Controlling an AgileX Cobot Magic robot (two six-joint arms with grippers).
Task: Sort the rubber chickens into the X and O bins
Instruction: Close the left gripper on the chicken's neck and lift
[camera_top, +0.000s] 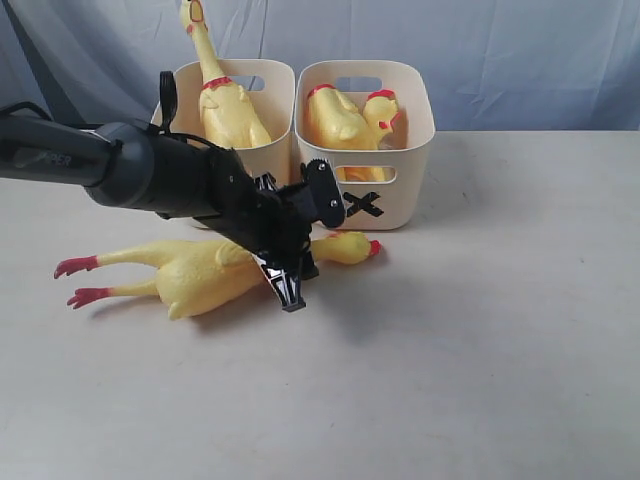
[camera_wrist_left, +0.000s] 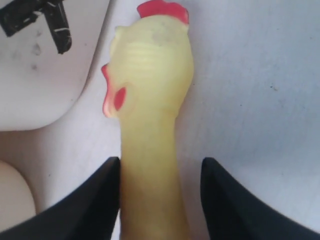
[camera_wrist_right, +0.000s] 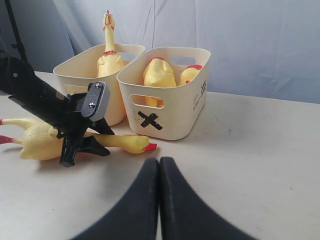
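Note:
One long-legged rubber chicken (camera_top: 200, 275) lies on the table in front of the bins, red feet to the left, head (camera_wrist_left: 152, 65) toward the X bin (camera_top: 415, 180). My left gripper (camera_top: 295, 262) is open astride its neck; one finger (camera_wrist_left: 100, 195) touches it, the other stands off. A tall chicken (camera_top: 225, 110) stands in the left bin (camera_top: 268, 155), whose mark is hidden by my arm. Two chickens (camera_top: 335, 120) (camera_top: 382, 110) sit in the X bin. My right gripper (camera_wrist_right: 159, 162) is shut on nothing, high over the table and out of the exterior view.
A blue-grey cloth backdrop (camera_top: 500, 50) hangs behind the two bins, which stand side by side at the back. The pale table (camera_top: 480, 350) spreads to the right and front. My left arm (camera_top: 120, 165) reaches in from the left edge.

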